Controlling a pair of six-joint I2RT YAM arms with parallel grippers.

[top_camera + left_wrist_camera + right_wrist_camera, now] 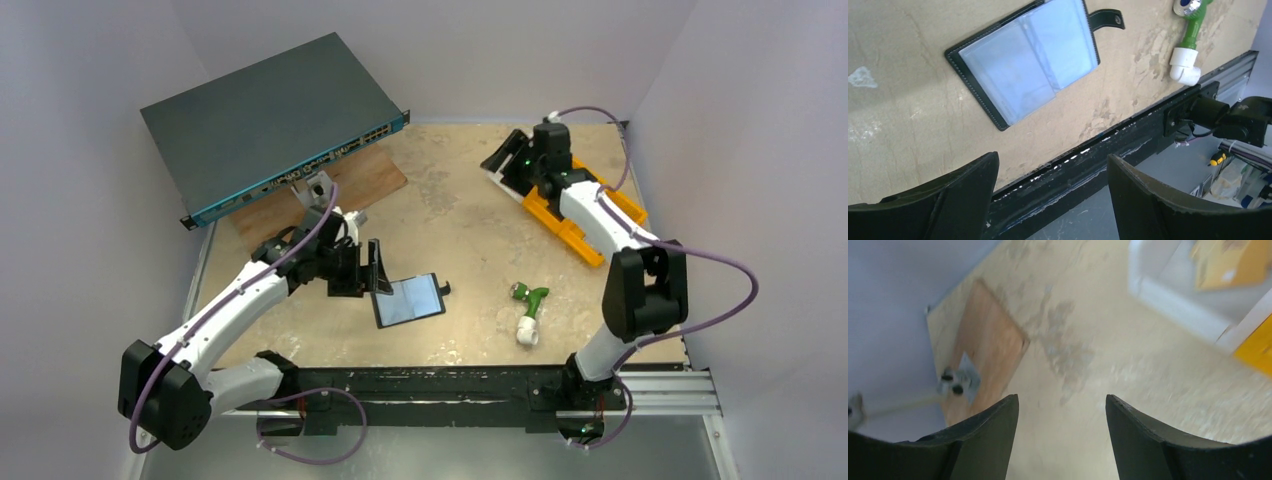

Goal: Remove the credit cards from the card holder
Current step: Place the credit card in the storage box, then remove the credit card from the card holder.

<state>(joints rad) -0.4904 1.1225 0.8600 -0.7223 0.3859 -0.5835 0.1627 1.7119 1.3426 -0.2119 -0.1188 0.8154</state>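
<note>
Holder (1028, 57): black, folded open and flat on the bench (470, 235), lower centre of the top view, strap (1105, 19) with snap trailing from its right edge. Cards (998, 75): pale blue-grey, seated in both halves of the holder behind clear sleeves, none drawn out yet. Left gripper (1053, 160): jaws wide and empty, raised just left of the holder in the top view, touching nothing. Right gripper (1062, 400): jaws apart with nothing between them, far off in the upper right of the top view by the orange tray (580, 210); its own view is blurred. Fitting (527, 312): green and white, right of the holder and apart from it. Switch (270, 125): dark grey, upper left, out of the way. Handling note, step in hand judged as the first card pull: the cards lie flush and glossy, so the jaws will probably need to narrow, come in low, and pinch one exposed card edge. Draw along the sleeve, not upward. The holder looks light and may slide or fold shut; pinning the black border or strap with the other gripper should help. Which side the sleeves open cannot be told.
</note>
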